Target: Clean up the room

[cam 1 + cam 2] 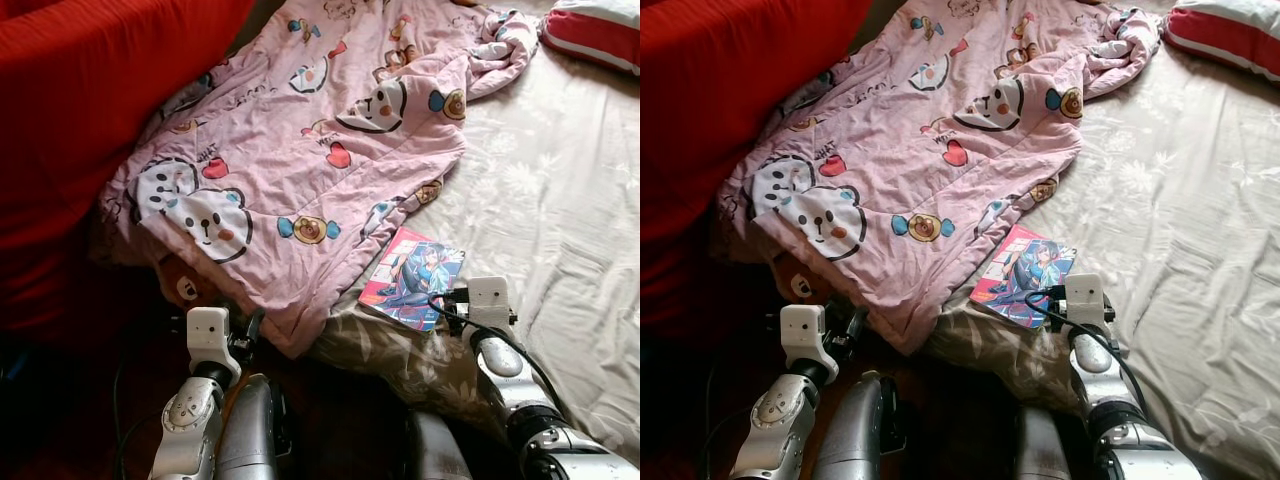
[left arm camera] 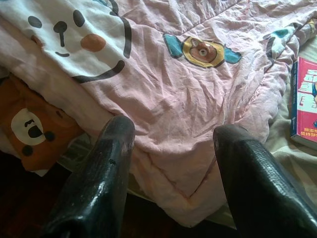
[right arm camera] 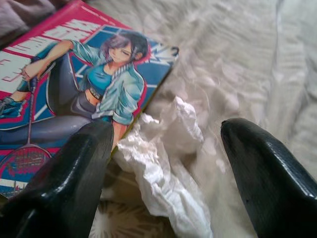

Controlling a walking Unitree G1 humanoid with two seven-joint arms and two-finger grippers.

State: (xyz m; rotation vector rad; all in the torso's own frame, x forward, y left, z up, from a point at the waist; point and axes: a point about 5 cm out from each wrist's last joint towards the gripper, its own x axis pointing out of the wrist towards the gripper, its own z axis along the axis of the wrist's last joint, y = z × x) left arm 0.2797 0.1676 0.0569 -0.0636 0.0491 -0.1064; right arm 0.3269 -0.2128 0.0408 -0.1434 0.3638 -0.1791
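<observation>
At far left, a red cushion or sofa side (image 1: 90, 120) fills the upper corner beside the bed.

Next, a pink quilt (image 1: 320, 140) printed with cartoon bears and sweets lies rumpled across the bed, its lower corner hanging over the edge; an orange patch with a bear face (image 2: 34, 131) shows under it.

Left gripper (image 2: 171, 148): low at the bed edge, aimed at the quilt's hanging corner, fingers wide apart and holding nothing.

Book (image 1: 412, 277): pink and blue cover with a drawn figure, flat on the pale floral bedsheet (image 1: 560, 200), just beside the quilt's edge.

Crumpled white tissue (image 3: 166, 163): on the sheet, touching the book's corner.

Right gripper (image 3: 168, 148): spread wide around the tissue, empty.

Far right, top: a red-and-white striped pillow (image 1: 595, 30).
</observation>
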